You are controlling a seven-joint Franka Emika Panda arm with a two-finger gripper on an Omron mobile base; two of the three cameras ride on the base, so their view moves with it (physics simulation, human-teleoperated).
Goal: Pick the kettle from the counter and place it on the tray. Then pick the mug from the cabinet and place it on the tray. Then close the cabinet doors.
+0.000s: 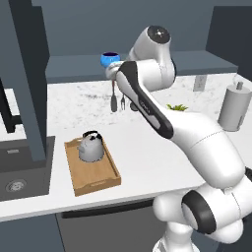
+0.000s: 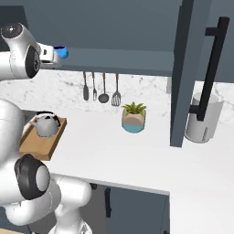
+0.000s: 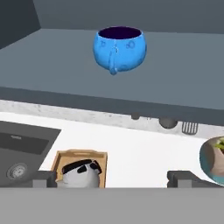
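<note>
Kettle [image 1: 91,146] sits on the tray [image 1: 100,183] on the bench [image 1: 147,157]; mug [image 3: 119,49] stands on the cabinet shelf [image 3: 183,83], handle facing us. Tool [image 3: 113,178] fully spread, empty, short of the mug and level with it. We judge the risks: fingers meeting the handle and spinning the mug, or nudging it deeper; the open door [image 2: 183,73] stands near the arm's path.

arm [image 1: 197,138]: glossy white rounded shells | joints: dark bands | base: white

Kettle [image 2: 46,124] sits on tray [image 2: 37,147]; mug [image 2: 61,52] shelved.
</note>
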